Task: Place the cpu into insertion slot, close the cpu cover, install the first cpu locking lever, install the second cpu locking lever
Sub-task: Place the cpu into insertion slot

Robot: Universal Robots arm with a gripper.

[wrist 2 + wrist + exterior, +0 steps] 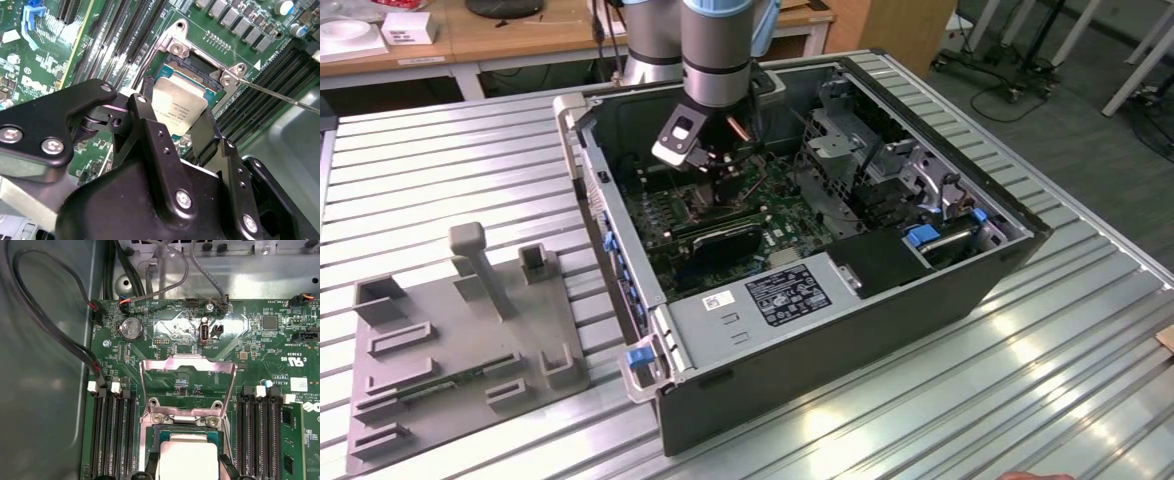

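Note:
In the exterior view my gripper (716, 172) reaches down into the open computer case (854, 330), over the green motherboard (781, 205). In both wrist views the black fingers (150, 132) stand on two opposite sides of the cpu (178, 106), a silvery square chip, and the gripper (176, 121) is shut on it. The cpu (188, 455) is held just above the insertion slot (197, 72), not yet down level with its silver rim. The cpu cover (188, 366) is swung open, lying back over the board beyond the slot (186, 420). A thin lever rod (280, 96) sticks out beside the slot.
Long black memory slots (112, 435) flank the socket on both sides (257, 435). Cables (55, 335) run along the case wall. A drive cage with blue tabs (927, 235) fills the case's right end. A grey fixture plate (454, 340) lies on the ribbed metal table at the exterior view's left.

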